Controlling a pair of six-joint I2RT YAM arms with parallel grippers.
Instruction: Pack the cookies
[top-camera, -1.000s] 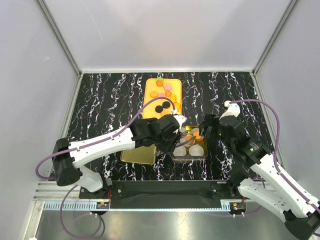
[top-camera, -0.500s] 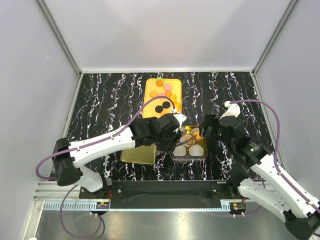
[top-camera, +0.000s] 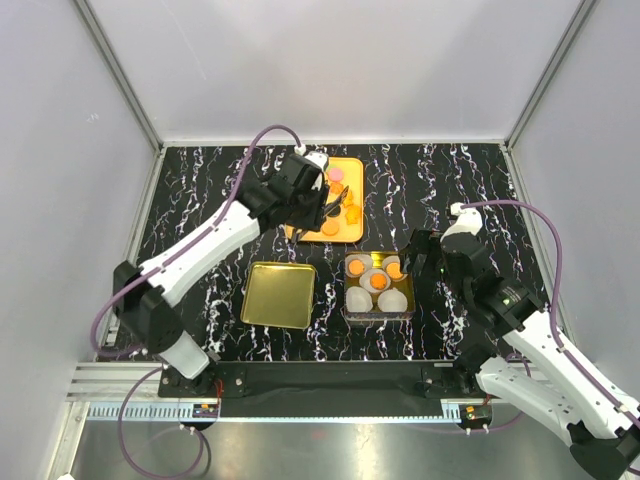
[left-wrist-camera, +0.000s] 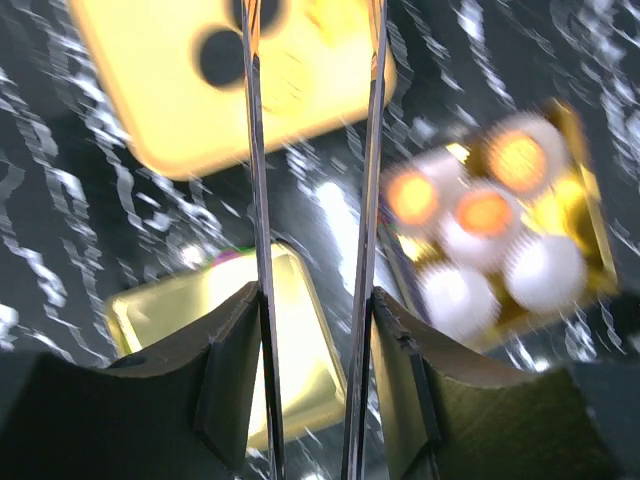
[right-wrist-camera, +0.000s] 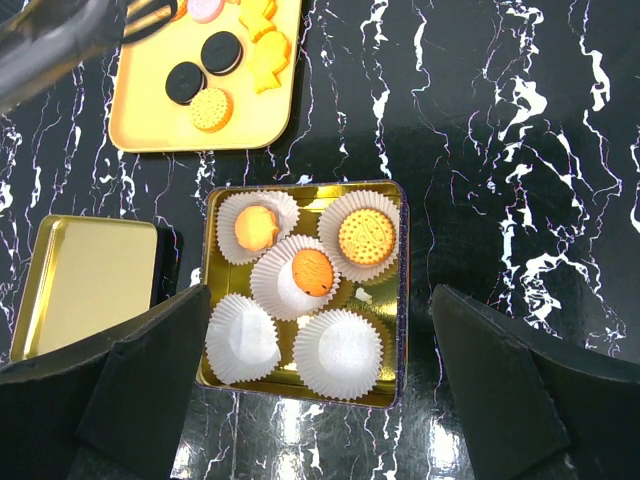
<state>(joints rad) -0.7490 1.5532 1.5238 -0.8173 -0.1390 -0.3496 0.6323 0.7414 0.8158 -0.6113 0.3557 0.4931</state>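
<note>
Top external view gives you the main change: a second ago the left gripper (top-camera: 327, 204) hung over the tin (right-wrist-camera: 300, 186), and now that arm has swung to the far side of the bench (top-camera: 200, 200) and sits over the orange tray (right-wrist-camera: 160, 125). The left wrist view is smeared by motion, but you can still see its two thin blades parted with nothing between them.

I read that as a drop just finished and a reach for the next piece.

The cookies (right-wrist-camera: 211, 110) are split between two places. Black, orange, yellow and pink ones still lie loose on the tray. Three orange ones already sit in paper cups (right-wrist-camera: 343, 350) inside the tin, and the two near cups are still bare. So you are a little past halfway on the cups.

Your right gripper (top-camera: 418, 262) has not moved. It waits just beside the tin, spread wide and holding nothing.

The gold lid (right-wrist-camera: 90, 280) lies flat to the left of the tin, so the tin is not closed yet.

Expect the next pick to need care, since the tray's pieces lie close together.
</note>
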